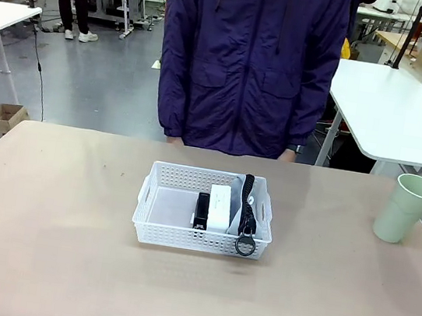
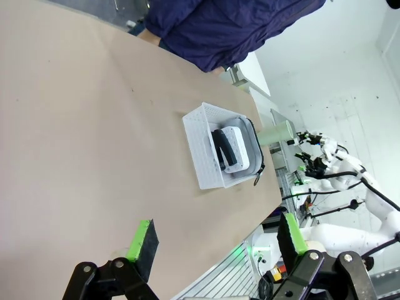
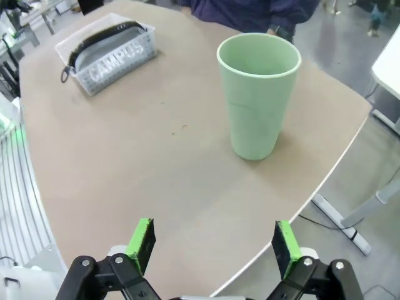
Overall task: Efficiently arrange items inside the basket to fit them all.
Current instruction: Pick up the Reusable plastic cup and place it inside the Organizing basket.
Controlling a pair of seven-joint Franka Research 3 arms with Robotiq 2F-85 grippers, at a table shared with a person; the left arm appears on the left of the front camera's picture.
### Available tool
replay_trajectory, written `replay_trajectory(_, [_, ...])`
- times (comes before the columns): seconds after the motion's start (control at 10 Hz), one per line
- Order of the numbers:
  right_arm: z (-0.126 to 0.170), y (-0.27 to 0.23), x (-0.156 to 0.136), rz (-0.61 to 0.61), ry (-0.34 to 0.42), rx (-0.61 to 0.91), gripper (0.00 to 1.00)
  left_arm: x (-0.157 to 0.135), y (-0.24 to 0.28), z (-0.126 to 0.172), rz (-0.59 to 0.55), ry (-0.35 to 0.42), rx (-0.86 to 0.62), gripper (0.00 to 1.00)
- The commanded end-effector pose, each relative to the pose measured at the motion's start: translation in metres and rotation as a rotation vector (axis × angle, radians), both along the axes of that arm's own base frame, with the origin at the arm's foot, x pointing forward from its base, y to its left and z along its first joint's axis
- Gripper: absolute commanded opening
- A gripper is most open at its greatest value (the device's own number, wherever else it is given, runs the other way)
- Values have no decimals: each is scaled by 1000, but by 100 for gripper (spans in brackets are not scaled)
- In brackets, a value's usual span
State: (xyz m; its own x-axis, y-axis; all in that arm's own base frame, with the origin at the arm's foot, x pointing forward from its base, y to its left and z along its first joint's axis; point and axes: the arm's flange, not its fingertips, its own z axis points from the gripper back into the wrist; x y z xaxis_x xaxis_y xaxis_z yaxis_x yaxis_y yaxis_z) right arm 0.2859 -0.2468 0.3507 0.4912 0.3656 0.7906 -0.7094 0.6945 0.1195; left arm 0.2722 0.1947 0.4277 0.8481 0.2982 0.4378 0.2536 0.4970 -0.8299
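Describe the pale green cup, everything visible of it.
The pale green cup is a plain tapered tumbler, wider at the rim, matte like plastic. It stands upright on the tan table near its right edge, outside the white basket and well apart from it. Only the table touches it; the open right gripper hangs short of it.

Left claw [image 2: 215, 239] and right claw [image 3: 213, 242], each with jaws wide apart, nothing between them.
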Motion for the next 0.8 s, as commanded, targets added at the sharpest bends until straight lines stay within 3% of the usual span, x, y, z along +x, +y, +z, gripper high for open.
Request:
replay_trajectory(0.0, [-40,0,32,45,-85,2,100,2,2,1,-3,-30,-12,100])
replay_trajectory(0.7, [-97,6,103,84,-112,76,100,2,2,1,-3,-30,-12,100])
